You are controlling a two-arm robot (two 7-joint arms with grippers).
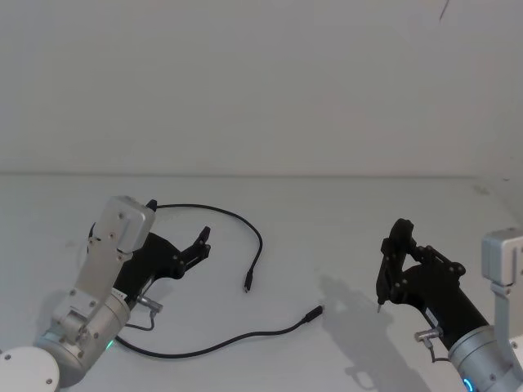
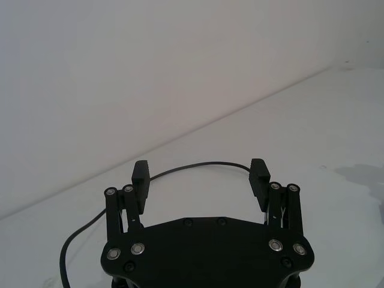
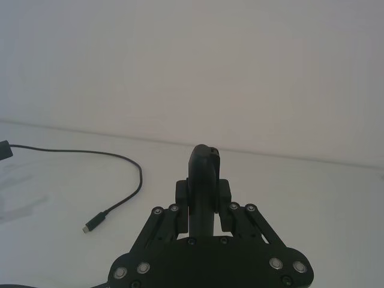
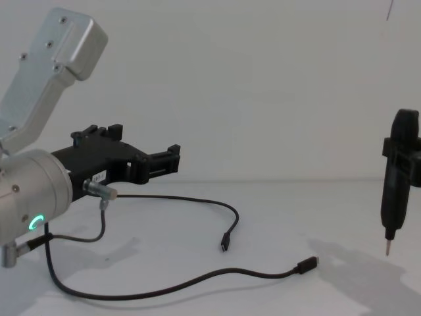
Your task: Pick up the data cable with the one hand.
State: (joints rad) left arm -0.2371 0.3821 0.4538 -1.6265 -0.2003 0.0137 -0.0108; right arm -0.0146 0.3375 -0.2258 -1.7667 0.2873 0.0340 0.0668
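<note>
Now | left claw (image 1: 202,244) spread, raised beside data cable (image 1: 259,245) on table (image 1: 343,216) | right claw (image 3: 204,197) pinching dark tool (image 4: 396,184)

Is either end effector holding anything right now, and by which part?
The left end effector is open and empty. The right end effector grips a dark pointed tool by its upper part.

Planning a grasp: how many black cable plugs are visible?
2. One plug lies right of the left gripper; the other plug nearer the robot, toward the right gripper and its dark tool.
</note>
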